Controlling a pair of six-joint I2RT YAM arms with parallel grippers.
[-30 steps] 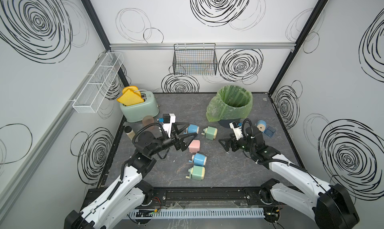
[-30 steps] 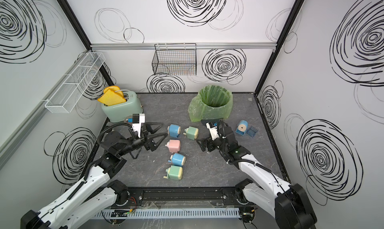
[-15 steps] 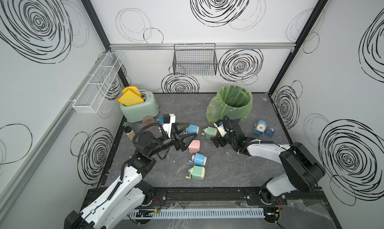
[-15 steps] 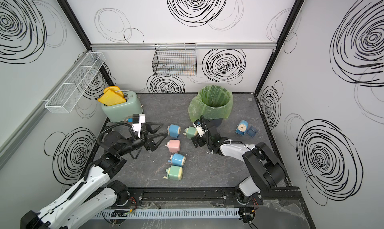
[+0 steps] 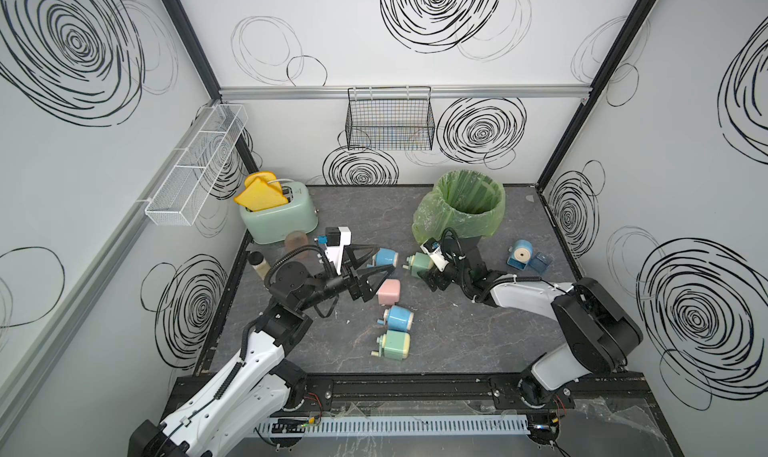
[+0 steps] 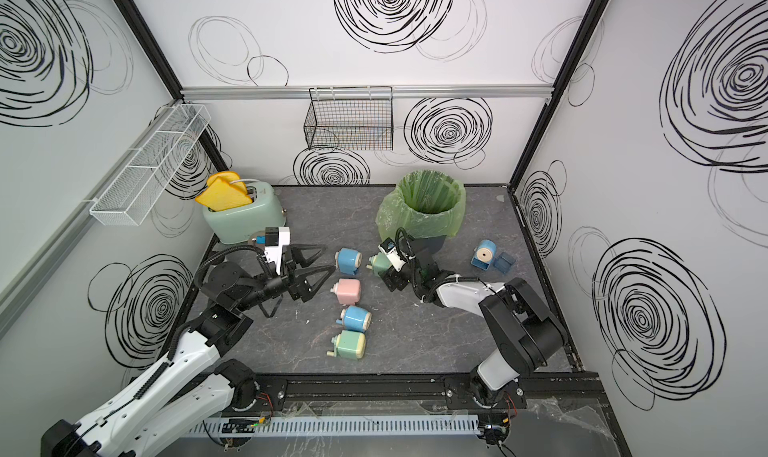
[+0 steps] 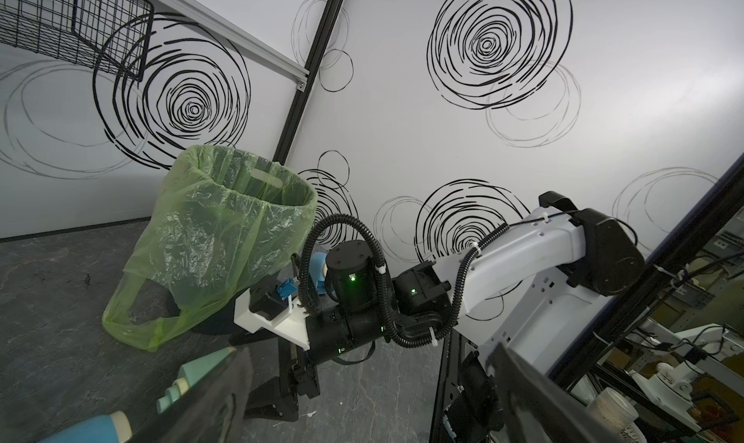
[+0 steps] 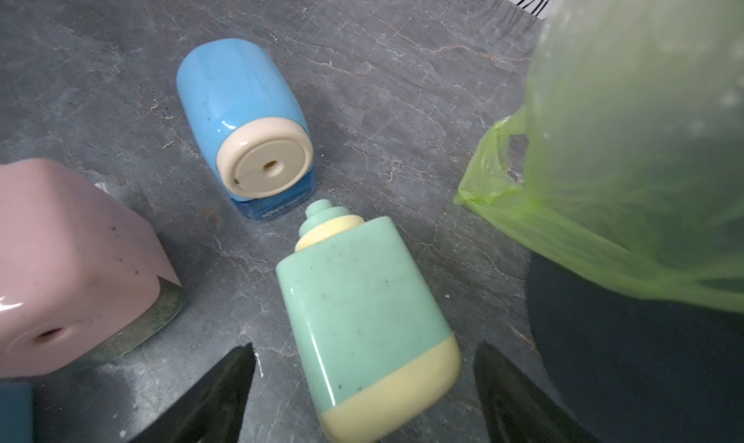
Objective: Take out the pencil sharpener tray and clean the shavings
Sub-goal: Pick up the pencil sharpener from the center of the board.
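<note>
Right gripper (image 8: 364, 352): spread astride mint-green sharpener (image 8: 362, 300) lying on its side, seemingly clear of it. Left gripper (image 5: 384, 259): spread wide, empty, high above the table.

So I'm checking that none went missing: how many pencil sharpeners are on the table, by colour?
Blue plastic pencil sharpeners: 3
Mint-green plastic pencil sharpeners: 2
Pink plastic pencil sharpener: 1
Total: 6
</note>
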